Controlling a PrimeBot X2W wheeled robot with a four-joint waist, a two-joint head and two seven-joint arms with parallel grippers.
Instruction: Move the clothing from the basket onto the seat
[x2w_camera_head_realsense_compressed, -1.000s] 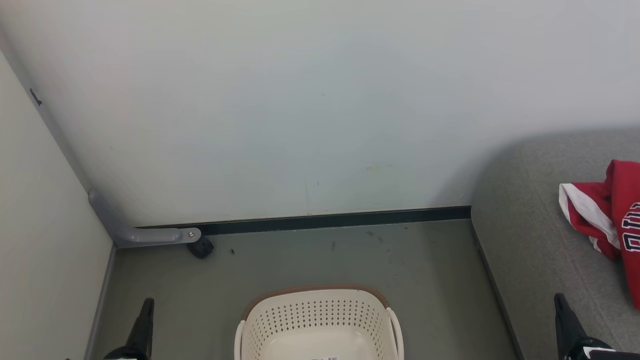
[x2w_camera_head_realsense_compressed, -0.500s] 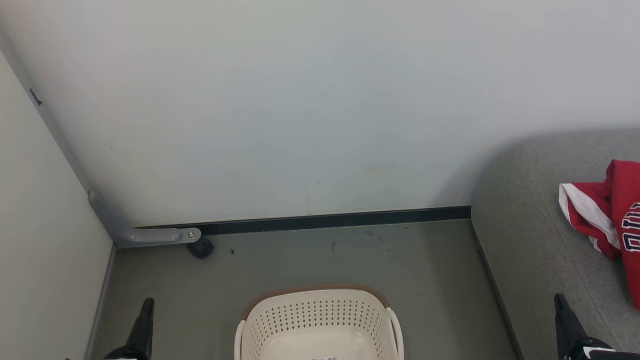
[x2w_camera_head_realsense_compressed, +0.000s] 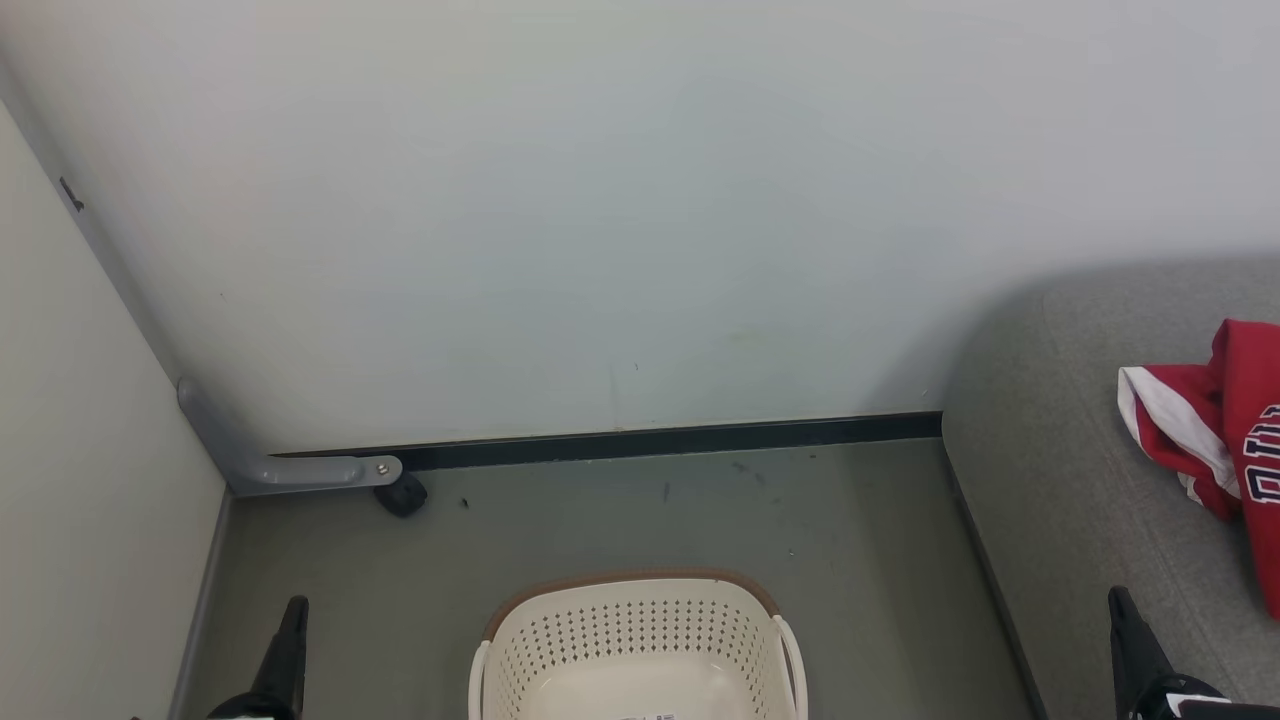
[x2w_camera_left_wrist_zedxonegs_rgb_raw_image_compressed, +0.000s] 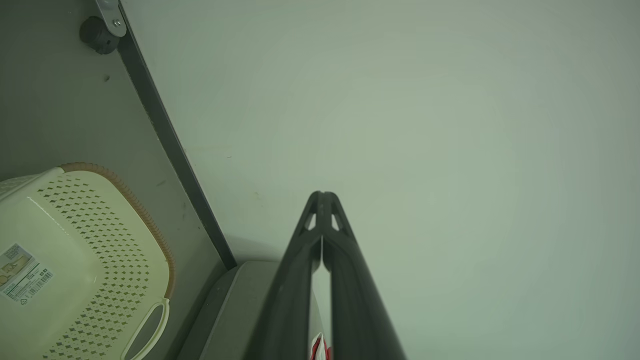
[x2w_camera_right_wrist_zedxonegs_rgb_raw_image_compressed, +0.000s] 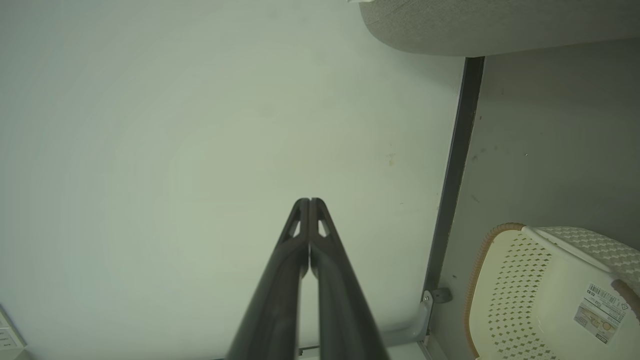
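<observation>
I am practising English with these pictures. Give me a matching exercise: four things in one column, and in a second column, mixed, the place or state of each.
Things
1. basket
2. clothing
3. seat
4. left gripper

Place or state
a. red and white, lying on the seat
b. grey, at the robot's right
c. shut, holding nothing
d. standing on the floor, nothing seen inside

Pairs: 1-d, 2-a, 3-b, 4-c

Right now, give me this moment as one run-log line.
clothing: on seat | basket: no clothing seen inside | left gripper: shut, empty | right gripper: shut, empty
</observation>
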